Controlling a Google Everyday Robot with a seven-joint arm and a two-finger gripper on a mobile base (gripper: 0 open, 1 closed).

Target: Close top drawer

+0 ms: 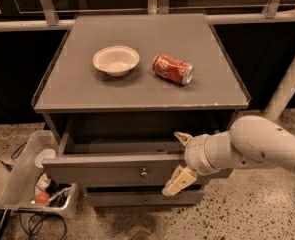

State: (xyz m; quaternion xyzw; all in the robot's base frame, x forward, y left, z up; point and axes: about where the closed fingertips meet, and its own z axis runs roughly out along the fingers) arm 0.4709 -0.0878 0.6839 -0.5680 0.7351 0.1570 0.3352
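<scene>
The top drawer (112,170) of the grey cabinet is pulled out toward me. Its flat grey front carries one small round metal knob (143,173). The inside of the drawer is dark and looks empty. My gripper (179,160) is at the right end of the drawer front, open. One cream finger (182,137) points up over the drawer's top edge. The other finger (177,182) hangs in front of the panel, right of the knob. The white arm reaches in from the right.
On the cabinet top (77,91) are a white bowl (116,60) and a red soda can (173,69) on its side. A slimmer drawer front (137,199) sits below. A clear bin (22,181) of clutter and cables stands on the floor at left. A white post (287,84) rises at right.
</scene>
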